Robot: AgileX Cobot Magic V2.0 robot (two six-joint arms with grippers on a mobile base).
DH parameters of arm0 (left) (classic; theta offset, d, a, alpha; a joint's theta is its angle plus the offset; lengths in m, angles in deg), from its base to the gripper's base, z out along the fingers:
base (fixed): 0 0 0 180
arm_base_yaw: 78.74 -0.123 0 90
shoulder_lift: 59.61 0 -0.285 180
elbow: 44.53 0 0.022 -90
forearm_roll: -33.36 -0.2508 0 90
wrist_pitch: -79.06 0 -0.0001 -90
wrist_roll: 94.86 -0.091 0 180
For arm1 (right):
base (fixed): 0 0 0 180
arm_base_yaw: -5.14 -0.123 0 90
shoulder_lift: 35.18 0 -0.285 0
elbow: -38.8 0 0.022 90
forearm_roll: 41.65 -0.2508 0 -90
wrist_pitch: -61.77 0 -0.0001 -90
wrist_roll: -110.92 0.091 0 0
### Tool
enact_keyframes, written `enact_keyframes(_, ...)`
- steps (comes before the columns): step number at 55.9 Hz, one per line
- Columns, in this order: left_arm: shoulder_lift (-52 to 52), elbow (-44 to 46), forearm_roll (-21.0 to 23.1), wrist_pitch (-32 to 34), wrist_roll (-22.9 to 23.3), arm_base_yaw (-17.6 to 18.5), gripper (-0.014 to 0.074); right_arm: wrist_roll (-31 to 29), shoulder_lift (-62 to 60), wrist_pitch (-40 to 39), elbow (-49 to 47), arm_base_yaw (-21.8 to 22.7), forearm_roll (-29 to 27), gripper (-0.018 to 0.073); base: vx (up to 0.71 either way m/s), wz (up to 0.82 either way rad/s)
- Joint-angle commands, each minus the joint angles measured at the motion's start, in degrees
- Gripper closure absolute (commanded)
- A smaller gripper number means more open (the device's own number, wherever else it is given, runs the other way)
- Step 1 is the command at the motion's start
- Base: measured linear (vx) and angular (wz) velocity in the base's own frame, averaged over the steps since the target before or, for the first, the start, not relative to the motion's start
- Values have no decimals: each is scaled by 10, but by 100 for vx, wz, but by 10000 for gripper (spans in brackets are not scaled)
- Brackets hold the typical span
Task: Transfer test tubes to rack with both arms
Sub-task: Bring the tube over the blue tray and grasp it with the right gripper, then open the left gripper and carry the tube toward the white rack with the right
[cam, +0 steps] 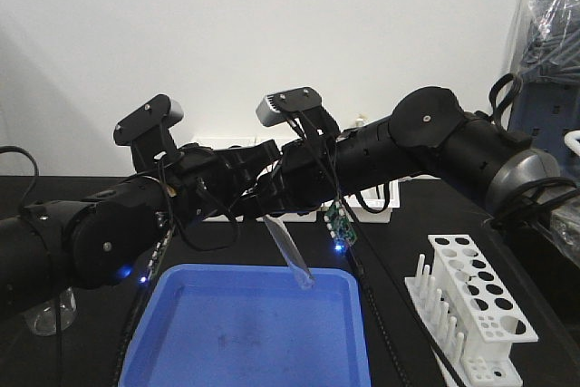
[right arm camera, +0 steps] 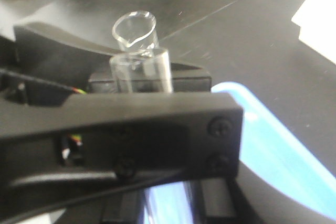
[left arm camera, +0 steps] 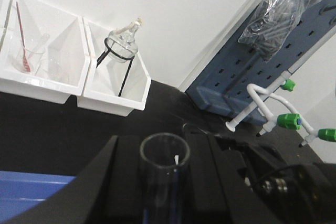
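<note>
Over blue tray (cam: 236,270): my left pincer (left arm camera: 164,182) pinches 1 test tube (cam: 290,253) near open mouth, tube hanging tilted, rounded end down. My right pincer (right arm camera: 142,95) crowds same tube; its grip I cannot tell. Judged light, slick, brittle: clamp gently near rim. Rack (cam: 476,301) stands right of tray.

- Black counter (cam: 391,244) carries everything, and the blue tray (cam: 227,269) sits near the middle.
- Right of the tray: white rack (cam: 476,301), upright, close by.
- Left of the tray: glass beaker (cam: 43,311), partly hidden.
- Behind the tray: white bins (left arm camera: 63,85), side by side.
</note>
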Motion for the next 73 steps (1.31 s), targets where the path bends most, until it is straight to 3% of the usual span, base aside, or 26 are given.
enact_keyframes(1,-30,19,1,64,4,3,560,10,-32,-57,-19,7,-15,572,0,0)
enact_keyframes(7,-30,19,-10,83,3,3,473,17,-32,-56,-19,7,0,572,0,0)
enact_keyframes(22,-27,19,-19,87,3,2,66,17,-23,-63,-19,7,4,572,0,0)
enact_keyframes(30,-27,19,-19,87,-1,-4,-53,19,-12,-68,-19,7,1,571,0,0)
enact_keyframes(50,-44,19,-22,90,-46,-61,-33,37,-7,-148,-19,26,60,571,0,0)
enact_keyframes(56,-56,19,-22,87,-56,-84,-13,38,-9,-181,-19,59,48,571,0,0)
enact_keyframes(66,-73,19,-22,60,-131,-111,6,27,-23,-219,-19,134,39,571,0,0)
enact_keyframes(73,-79,19,-22,52,-146,-126,6,0,-33,-221,-19,188,35,571,0,0)
